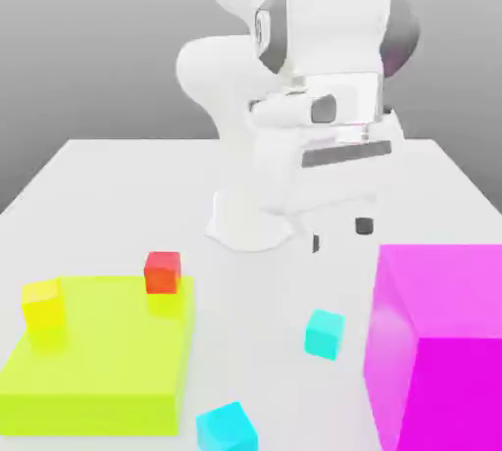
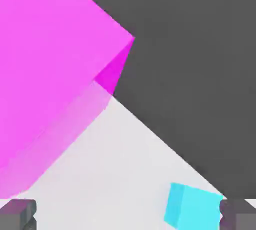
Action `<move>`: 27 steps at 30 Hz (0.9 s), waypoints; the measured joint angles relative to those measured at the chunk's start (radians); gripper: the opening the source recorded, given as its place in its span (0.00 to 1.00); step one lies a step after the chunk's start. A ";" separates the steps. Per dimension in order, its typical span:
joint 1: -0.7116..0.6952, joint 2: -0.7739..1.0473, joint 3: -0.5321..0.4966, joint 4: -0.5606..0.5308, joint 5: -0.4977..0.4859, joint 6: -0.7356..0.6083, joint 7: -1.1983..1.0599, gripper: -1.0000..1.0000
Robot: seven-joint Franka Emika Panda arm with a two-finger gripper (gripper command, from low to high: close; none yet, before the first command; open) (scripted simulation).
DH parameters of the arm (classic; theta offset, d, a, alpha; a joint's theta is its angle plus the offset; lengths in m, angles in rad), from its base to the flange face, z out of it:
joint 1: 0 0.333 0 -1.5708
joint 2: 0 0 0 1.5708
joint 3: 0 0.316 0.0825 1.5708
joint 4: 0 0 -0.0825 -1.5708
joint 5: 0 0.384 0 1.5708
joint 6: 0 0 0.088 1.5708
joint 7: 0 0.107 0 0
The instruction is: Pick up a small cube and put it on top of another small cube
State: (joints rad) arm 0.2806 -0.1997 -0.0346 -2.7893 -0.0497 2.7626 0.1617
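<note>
The small cube, tiny and turquoise, rests on the white table just to the exterior view's left of the big magenta block. My gripper hangs above the table behind that cube, open, with nothing between its dark fingertips. In the hand view the gripper is also wide open, its fingertips far apart. Close to one of them lies a bluer cyan small cube, near the table's edge. The same bluer cube is at the front of the exterior view.
A flat yellow-green slab lies at the exterior view's left, with a red small cube and a yellow small cube on it. The magenta block stands tall beside the table's edge. The robot's white base stands behind.
</note>
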 joint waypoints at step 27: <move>0.046 0.197 0.028 -0.124 0.041 0.147 -0.214 0.00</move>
State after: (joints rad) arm 0.3267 -0.0024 -0.0069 -2.9129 -0.0083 2.9092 -0.0520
